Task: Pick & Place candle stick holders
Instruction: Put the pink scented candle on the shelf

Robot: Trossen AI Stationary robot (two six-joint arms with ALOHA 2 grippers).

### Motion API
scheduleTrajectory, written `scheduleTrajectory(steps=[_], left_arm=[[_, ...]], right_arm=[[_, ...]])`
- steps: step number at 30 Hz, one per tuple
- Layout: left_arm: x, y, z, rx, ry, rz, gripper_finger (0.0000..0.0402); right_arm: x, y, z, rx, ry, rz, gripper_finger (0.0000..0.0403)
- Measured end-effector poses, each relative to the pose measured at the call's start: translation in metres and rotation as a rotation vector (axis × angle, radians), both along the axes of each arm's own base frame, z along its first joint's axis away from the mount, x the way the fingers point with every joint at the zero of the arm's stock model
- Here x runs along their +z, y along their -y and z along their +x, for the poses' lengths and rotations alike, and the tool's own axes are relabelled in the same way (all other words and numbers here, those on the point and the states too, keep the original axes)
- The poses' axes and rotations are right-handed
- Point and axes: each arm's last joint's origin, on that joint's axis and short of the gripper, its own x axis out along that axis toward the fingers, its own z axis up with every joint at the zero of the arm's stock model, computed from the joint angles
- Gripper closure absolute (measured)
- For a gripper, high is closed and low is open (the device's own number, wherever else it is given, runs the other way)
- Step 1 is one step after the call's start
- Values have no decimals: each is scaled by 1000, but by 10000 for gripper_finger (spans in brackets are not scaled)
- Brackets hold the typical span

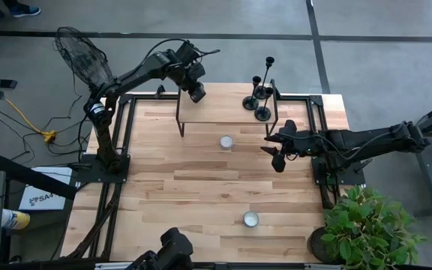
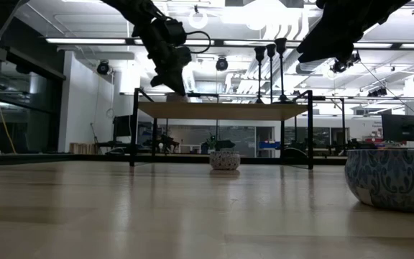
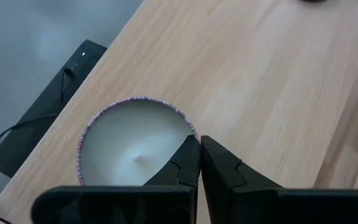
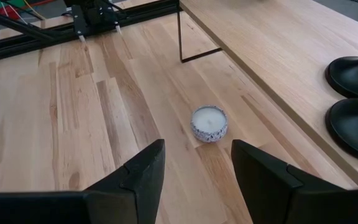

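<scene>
Three black candle stick holders of differing heights stand on their round bases at the right end of a raised wooden shelf. They also show in the low view, and two of the bases show in the right wrist view. My left gripper is shut over the shelf's left part, its tips at the rim of a white candle in a round tin. My right gripper is open and empty, above the table just near of the shelf's right end. My left gripper stands with its shut fingertips at the candle tin's rim, coming from above. I cannot tell whether they touch it.
A small patterned candle bowl sits on the table below the shelf's near edge, ahead of my right gripper. A second candle bowl sits near the front edge. A potted plant stands at the front right corner.
</scene>
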Motion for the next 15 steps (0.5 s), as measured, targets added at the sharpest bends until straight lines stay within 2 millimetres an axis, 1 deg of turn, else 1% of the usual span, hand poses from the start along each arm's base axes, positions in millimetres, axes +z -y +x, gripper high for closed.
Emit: scheduleTrajectory(steps=[6, 8, 15], left_arm=[[-6, -1, 1, -87, -26, 14, 399], [-11, -2, 3, -98, -40, 13, 399], [-13, -3, 4, -101, -39, 9, 399]], right_arm=[[0, 0, 0, 3, 0, 2, 222], [0, 0, 0, 6, 0, 4, 222], [0, 0, 0, 10, 0, 9, 222]])
